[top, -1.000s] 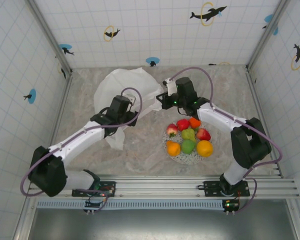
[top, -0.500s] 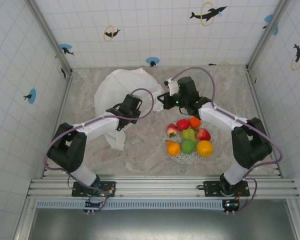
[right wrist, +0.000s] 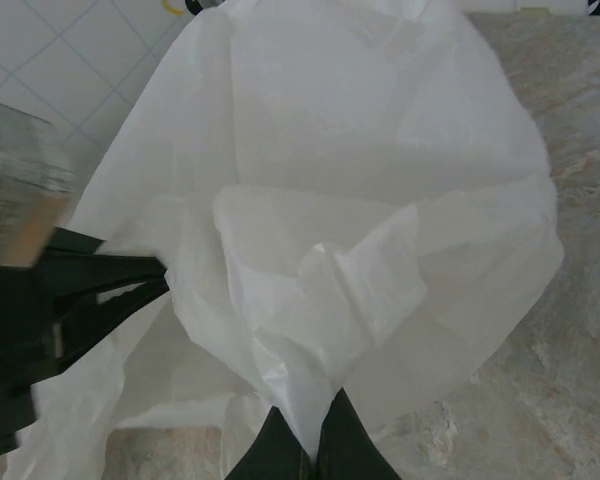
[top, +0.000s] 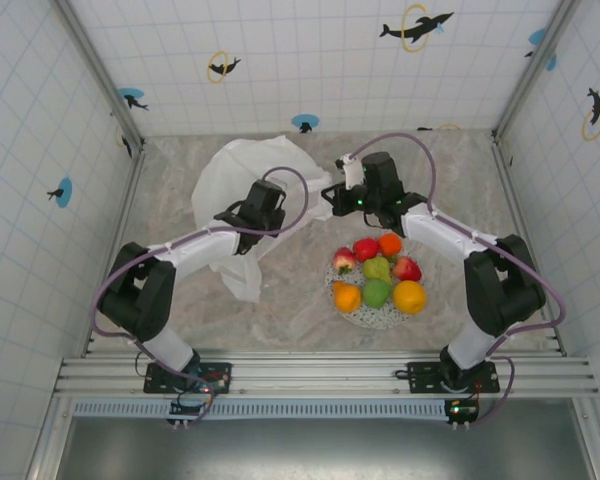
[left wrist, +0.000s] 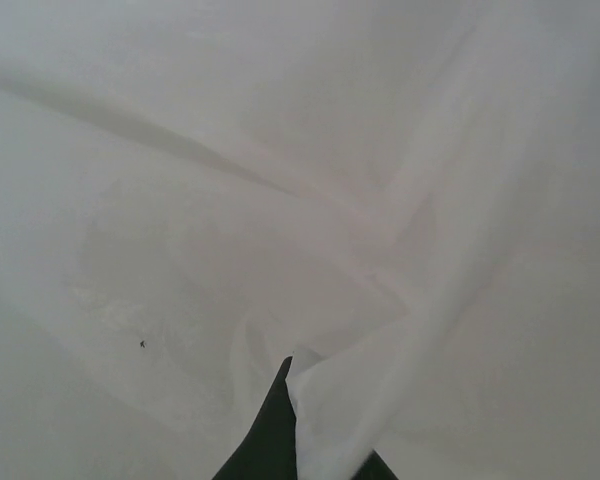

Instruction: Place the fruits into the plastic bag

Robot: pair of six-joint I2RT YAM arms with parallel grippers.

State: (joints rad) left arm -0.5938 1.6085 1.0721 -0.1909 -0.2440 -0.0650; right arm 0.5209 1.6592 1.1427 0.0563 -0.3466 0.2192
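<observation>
The plastic bag lies on the table, toward the far side and left of centre. Right of it and nearer the arms sits the plate, well apart from the bag, with the fruits clustered on it. The left gripper is over the bag's middle. The right gripper meets the bag's right edge, behind the plate.

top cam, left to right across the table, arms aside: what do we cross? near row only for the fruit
plastic bag → then along the near row on the plate: orange → green apple → yellow-orange citrus
</observation>
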